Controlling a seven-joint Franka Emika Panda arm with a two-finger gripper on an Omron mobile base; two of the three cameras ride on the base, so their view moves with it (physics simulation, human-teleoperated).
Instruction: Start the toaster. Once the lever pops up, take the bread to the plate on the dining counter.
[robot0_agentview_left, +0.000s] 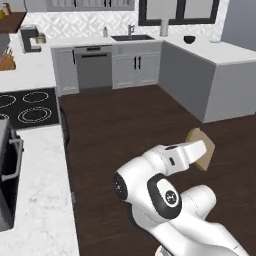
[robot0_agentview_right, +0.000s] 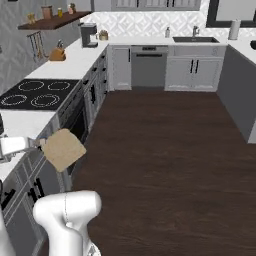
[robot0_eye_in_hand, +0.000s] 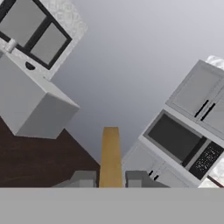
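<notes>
My gripper (robot0_eye_in_hand: 110, 179) is shut on the bread (robot0_eye_in_hand: 110, 155), a golden-tan slice seen edge-on between the two fingers. The slice (robot0_agentview_left: 202, 148) hangs in the air over the dark wooden floor, ahead of the white hand. From the other side the bread (robot0_agentview_right: 63, 149) shows its flat face, close to the oven front. The toaster (robot0_agentview_left: 7, 177), a dark grey box, sits cut off at the left edge on the near worktop. The dining counter (robot0_agentview_left: 222, 55), a white-topped peninsula, lies far right. The plate is too small to make out.
A black cooktop (robot0_agentview_left: 31, 106) lies in the left worktop above an oven (robot0_agentview_right: 77, 117). The sink (robot0_agentview_left: 132, 37) and dishwasher (robot0_agentview_left: 93, 67) line the back wall. A black bowl (robot0_agentview_left: 189, 39) rests on the peninsula. Open floor (robot0_agentview_right: 165, 150) spreads between the counters.
</notes>
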